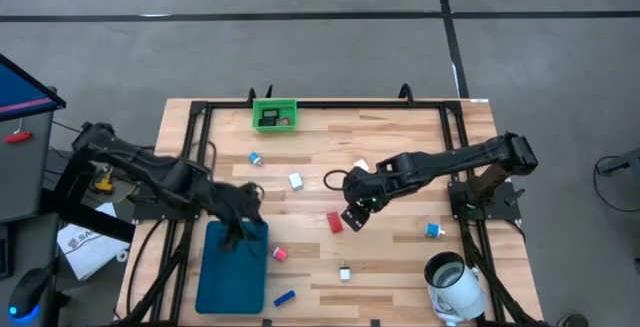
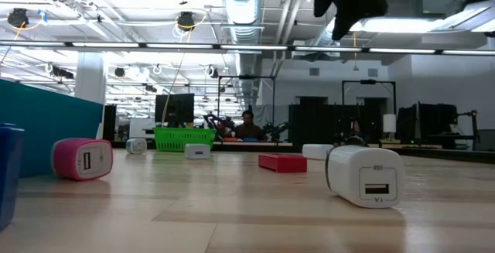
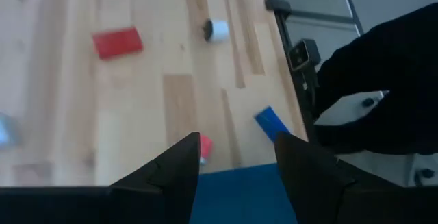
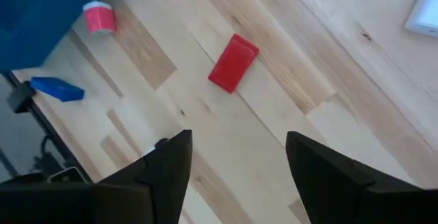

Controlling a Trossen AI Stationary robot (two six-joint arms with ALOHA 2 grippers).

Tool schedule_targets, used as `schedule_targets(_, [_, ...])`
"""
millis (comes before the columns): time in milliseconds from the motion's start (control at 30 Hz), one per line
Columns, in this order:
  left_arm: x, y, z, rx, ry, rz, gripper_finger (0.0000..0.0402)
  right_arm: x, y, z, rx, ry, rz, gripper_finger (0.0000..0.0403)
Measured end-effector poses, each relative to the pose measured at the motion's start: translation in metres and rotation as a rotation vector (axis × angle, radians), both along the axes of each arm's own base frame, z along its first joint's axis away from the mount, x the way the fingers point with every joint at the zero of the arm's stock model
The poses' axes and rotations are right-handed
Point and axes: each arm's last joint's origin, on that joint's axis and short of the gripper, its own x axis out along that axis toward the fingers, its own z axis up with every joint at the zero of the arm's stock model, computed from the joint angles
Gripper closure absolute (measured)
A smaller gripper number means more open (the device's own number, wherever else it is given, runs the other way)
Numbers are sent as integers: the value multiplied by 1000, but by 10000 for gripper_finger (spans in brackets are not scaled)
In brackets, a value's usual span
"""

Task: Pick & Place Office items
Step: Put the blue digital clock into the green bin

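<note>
Small office items lie flat and scattered on the wooden table: a red block point(image 1: 335, 222), a pink-red cube point(image 1: 281, 254), a blue block point(image 1: 285, 296), a white cube point(image 1: 345, 272) and cyan bits point(image 1: 256, 158) point(image 1: 433, 230). My right gripper point(image 1: 355, 210) hangs open and empty above the table, just right of the red block point(image 4: 233, 62). My left gripper point(image 1: 238, 229) is open and empty over the far end of the teal tray point(image 1: 232, 265). The pink-red cube point(image 3: 204, 146) shows between its fingers, farther off.
A green bin point(image 1: 272, 115) stands at the far edge and holds small things. A large white mug-like cylinder point(image 1: 455, 282) stands at the near right corner. A white piece point(image 1: 296, 180) lies mid-table. Bare wood lies between the pieces.
</note>
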Motion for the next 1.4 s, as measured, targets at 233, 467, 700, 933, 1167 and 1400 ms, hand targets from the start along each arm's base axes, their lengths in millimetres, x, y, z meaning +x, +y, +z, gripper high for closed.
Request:
schedule_targets(233, [32, -43, 8, -41, 55, 62, 215, -7, 19, 1, -46, 4, 74, 171])
schedule_targets(467, [56, -85, 9, -89, 211, 139, 215, -32, 41, 12, -132, 10, 135, 171])
schedule_targets(700, [79, -120, -3, -119, 295, 181, 215, -59, 50, 35, -206, -85, 107, 171])
schedule_targets(933, [98, -143, -38, -112, 467, 156, 215, -79, 60, 45, -239, -125, 75, 171])
schedule_targets(1167, [108, -148, -57, -76, 497, 170, 215, -87, 72, 42, -266, -114, 69, 171])
schedule_targets(1400, [122, -150, -94, -23, 566, 193, 215, -91, 79, 43, -269, -144, 29, 171])
